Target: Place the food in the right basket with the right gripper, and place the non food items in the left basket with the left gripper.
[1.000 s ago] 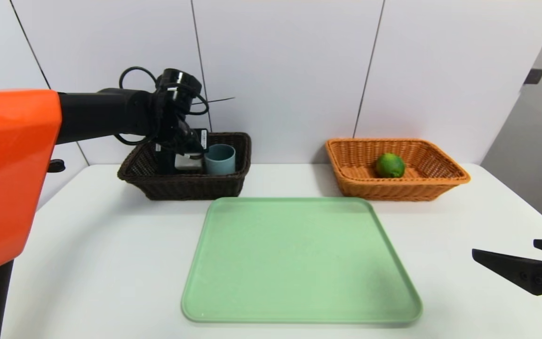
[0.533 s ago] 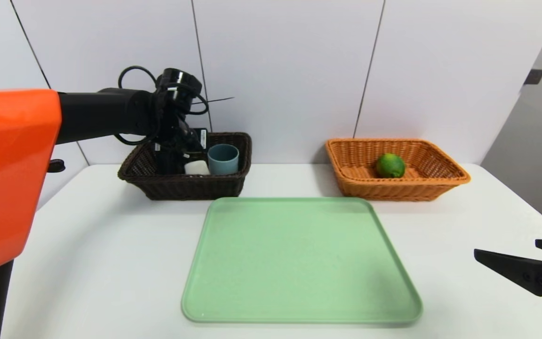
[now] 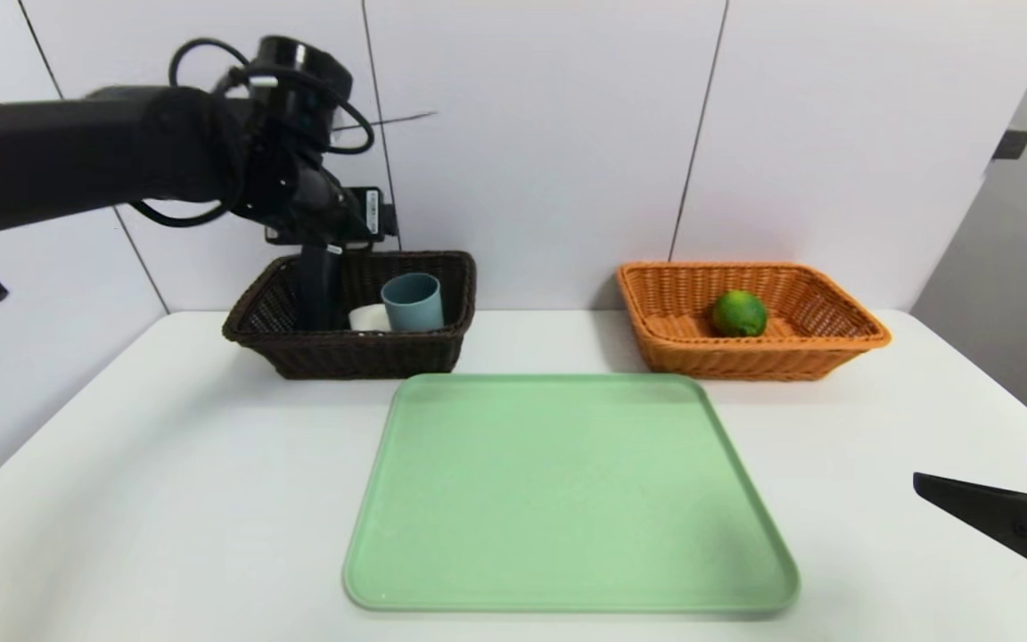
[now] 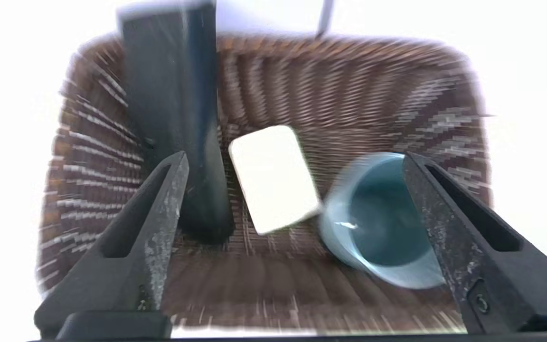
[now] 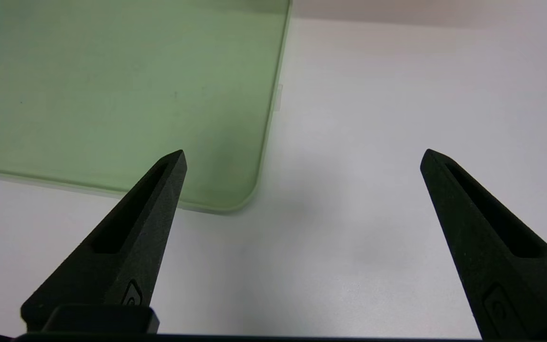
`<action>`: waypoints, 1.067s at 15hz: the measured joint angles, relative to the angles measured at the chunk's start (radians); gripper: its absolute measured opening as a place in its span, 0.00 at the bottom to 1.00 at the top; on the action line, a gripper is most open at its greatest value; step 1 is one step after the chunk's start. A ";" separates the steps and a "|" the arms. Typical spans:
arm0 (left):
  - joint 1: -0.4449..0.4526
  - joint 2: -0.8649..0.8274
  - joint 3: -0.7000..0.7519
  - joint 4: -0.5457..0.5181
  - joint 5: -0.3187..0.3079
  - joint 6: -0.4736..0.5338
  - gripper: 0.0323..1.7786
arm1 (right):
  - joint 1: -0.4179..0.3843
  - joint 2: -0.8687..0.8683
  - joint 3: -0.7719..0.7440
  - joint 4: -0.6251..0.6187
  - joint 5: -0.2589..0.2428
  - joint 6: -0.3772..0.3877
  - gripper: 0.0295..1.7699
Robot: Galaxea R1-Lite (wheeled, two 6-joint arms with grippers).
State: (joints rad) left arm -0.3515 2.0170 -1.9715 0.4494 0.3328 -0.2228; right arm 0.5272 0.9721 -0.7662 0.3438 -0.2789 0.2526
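Tray (image 3: 567, 499): pale green, flat, rounded corners, low raised rim; lies flat on the worktop, at the middle of the head view, nearer the camera than both baskets; nothing rests on it.
Tray corner (image 5: 235, 199): one rounded corner and a long straight edge show in the right wrist view, lying flush on the white surface.
Worktop (image 3: 166, 481): white, smooth, matte; carries the tray.
Wall (image 3: 549, 134): white panels behind the worktop, split by thin dark seams that run slightly slanted.
Dark fitting (image 3: 1011, 144): small, blackish, on the grey surface at the far right; too small to tell what it is.
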 joint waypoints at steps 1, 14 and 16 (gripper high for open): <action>-0.007 -0.049 0.000 0.023 -0.002 0.019 0.90 | 0.000 -0.002 -0.004 0.001 0.000 -0.005 0.96; 0.007 -0.834 0.503 0.201 -0.097 0.089 0.94 | -0.026 0.153 -0.380 0.185 0.437 -0.093 0.96; 0.080 -0.936 0.572 0.203 -0.107 0.077 0.95 | -0.073 0.170 -0.381 0.189 0.411 -0.140 0.96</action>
State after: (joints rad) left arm -0.2713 1.0809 -1.3994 0.6528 0.2255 -0.1457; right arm 0.4545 1.1421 -1.1472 0.5326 0.1321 0.1126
